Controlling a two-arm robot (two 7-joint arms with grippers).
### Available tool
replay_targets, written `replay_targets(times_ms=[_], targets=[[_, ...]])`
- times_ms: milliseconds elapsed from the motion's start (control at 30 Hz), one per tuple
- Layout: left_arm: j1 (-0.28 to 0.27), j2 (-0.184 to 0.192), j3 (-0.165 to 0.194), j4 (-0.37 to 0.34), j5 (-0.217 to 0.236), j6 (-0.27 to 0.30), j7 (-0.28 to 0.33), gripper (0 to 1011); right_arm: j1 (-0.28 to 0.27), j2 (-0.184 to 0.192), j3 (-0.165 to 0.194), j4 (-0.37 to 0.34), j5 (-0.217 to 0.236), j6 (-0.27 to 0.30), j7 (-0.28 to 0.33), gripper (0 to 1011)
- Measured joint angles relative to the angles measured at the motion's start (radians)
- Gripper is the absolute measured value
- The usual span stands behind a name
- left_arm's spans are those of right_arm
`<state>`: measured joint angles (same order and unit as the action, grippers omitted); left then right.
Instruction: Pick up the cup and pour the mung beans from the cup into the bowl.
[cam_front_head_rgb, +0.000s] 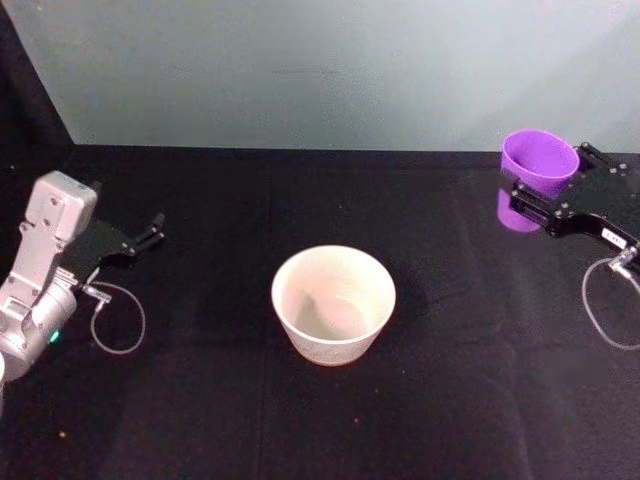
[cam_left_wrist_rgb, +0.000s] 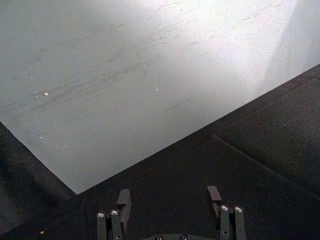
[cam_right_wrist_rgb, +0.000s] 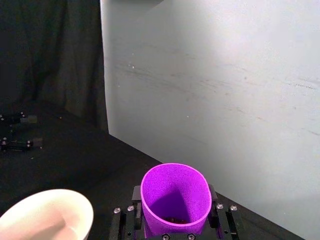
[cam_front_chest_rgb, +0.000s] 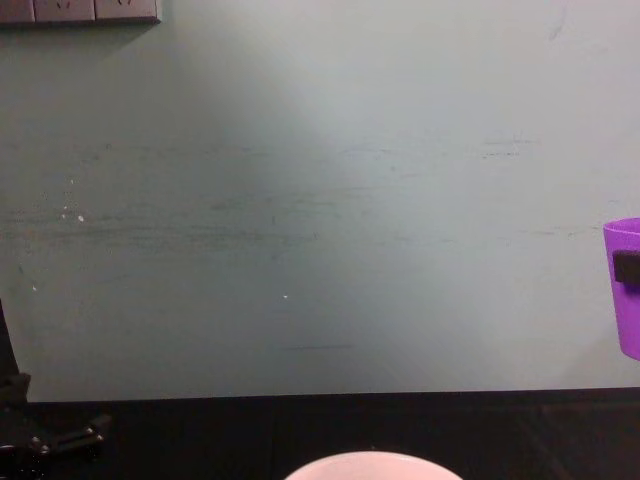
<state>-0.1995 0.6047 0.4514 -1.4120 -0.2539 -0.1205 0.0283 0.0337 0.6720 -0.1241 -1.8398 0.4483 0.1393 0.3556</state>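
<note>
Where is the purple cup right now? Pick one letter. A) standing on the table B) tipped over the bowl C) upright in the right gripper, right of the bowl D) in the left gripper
C: the right gripper clamps the cup, mouth up, off to the right of the bowl.

One pale bowl (cam_front_head_rgb: 333, 305), one purple cup (cam_front_head_rgb: 540, 160) to the bowl's right, one black table (cam_front_head_rgb: 200, 420), and two grippers: left gripper (cam_front_head_rgb: 155, 232) left of the bowl, right gripper (cam_front_head_rgb: 548, 175) right.

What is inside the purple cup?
A few dark mung beans show at the bottom of the cup, held by the right claw; its near wall hides the rest.
</note>
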Motion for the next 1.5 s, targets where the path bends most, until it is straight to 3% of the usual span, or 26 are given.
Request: replay_targets(times_ms=[1500], targets=[[0.0, 0.0, 0.0, 0.0, 0.0, 0.0, 0.0, 1000, 0.0, 0.0, 0.0, 0.0, 0.0, 0.0, 0.0, 733]])
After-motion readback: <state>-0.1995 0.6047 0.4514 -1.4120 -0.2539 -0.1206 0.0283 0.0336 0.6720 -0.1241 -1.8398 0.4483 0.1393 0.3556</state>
